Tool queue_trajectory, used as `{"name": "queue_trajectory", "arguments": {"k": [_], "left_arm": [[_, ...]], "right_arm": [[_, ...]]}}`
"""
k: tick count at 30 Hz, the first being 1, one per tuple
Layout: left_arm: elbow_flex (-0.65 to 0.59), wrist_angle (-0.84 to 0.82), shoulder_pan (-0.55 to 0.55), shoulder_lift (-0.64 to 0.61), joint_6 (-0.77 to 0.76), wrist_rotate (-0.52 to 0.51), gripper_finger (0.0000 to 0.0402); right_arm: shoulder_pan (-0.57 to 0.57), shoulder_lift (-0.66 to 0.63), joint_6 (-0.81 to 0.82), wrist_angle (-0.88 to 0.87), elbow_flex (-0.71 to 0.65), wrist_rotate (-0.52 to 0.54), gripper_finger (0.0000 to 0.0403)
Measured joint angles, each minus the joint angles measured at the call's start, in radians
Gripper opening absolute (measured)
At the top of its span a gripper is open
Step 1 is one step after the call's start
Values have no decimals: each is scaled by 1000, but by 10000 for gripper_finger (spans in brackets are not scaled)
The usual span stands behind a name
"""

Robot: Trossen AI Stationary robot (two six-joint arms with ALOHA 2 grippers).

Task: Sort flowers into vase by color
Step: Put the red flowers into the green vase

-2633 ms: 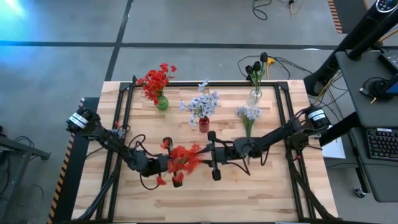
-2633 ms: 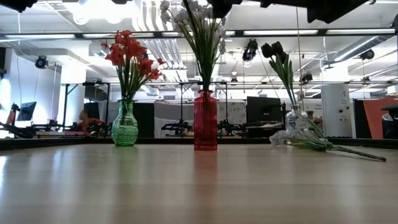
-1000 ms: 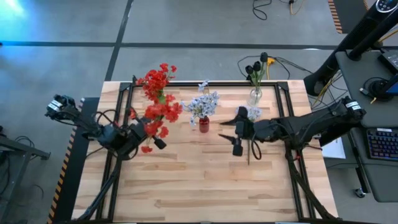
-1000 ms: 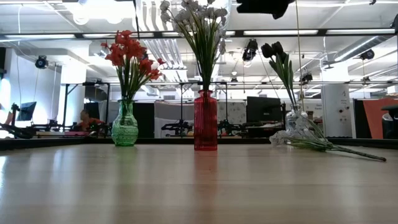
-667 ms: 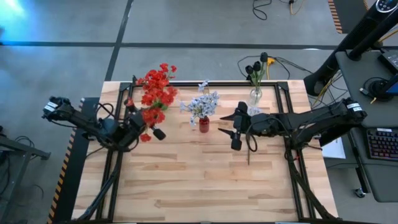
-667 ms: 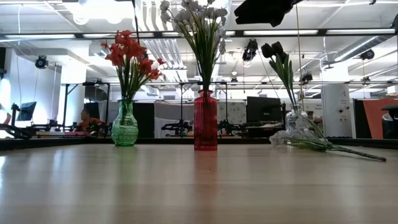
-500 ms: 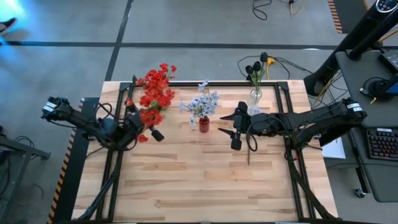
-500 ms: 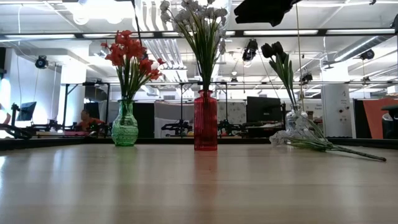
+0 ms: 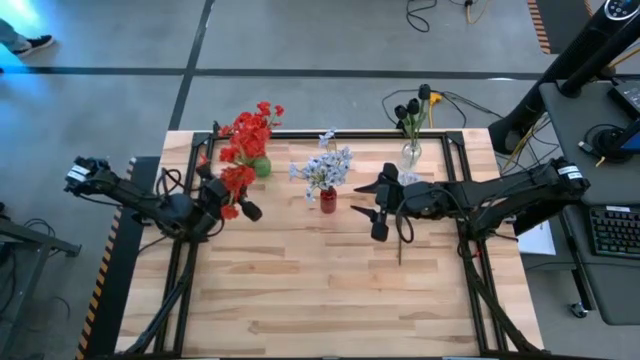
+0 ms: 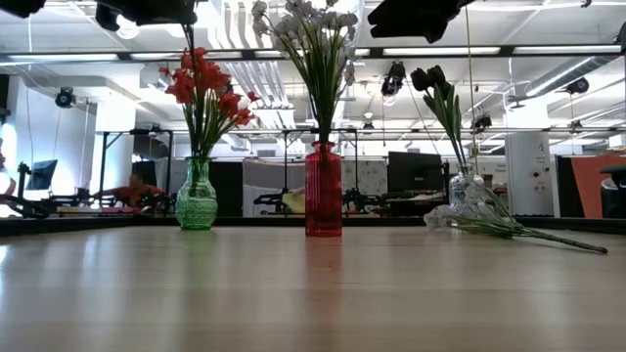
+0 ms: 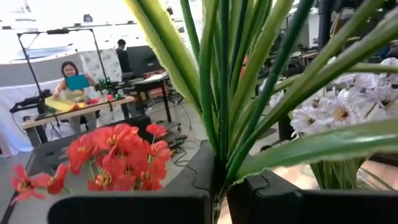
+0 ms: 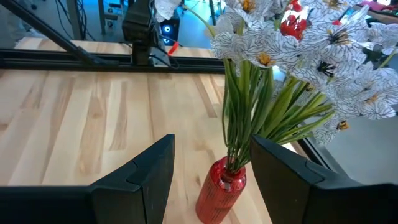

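My left gripper (image 9: 224,206) is shut on a red flower stem, its blooms (image 9: 237,181) just near-left of the green vase (image 9: 261,166) that holds red flowers (image 9: 250,130). A red vase (image 9: 328,200) holds pale blue-white flowers (image 9: 326,165). A clear vase (image 9: 410,155) holds dark buds (image 9: 412,105). One pale flower (image 10: 509,230) lies flat on the table by the clear vase, under my right arm. My right gripper (image 9: 377,212) is open and empty, high above the table just right of the red vase (image 12: 221,183). My left gripper pinches the red flower's bundle of green stalks (image 11: 219,167) between its two fingers. The stalks and leaves fan out beyond the fingers. The flower is lifted clear of the table, its blooms over the gripper in the high view.
The three vases stand in a row along the table's far part, as the low view shows: the green vase (image 10: 197,200), the red vase (image 10: 324,191) and the clear vase (image 10: 465,191). Bare wood (image 9: 320,290) fills the near half. A black frame rail (image 9: 340,134) runs along the far edge.
My left gripper has carried the red flower toward the table's far edge and a little left, toward the green vase, still shut on the stalks. Its blooms now sit close beside the vase. My right gripper has moved across the table and risen a little, then kept still.
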Motion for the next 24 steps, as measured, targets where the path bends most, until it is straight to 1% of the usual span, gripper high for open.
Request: {"name": "queue_trajectory", "arguments": {"k": [6, 14, 18, 21, 24], "left_arm": [[-46, 0, 48, -5, -64, 9, 0], [-103, -2, 119, -10, -187, 145, 0], [-107, -47, 150, -9, -252, 151, 0], [-106, -118, 187, -9, -352, 166, 0], [-94, -194, 212, -8, -389, 169, 0]], "right_arm": [[-9, 0, -10, -1, 0, 6, 201], [-19, 0, -18, -5, 0, 6, 201], [-20, 0, -18, -8, 0, 6, 201], [-20, 0, -22, -8, 0, 6, 201], [-20, 0, -25, -8, 0, 6, 201]]}}
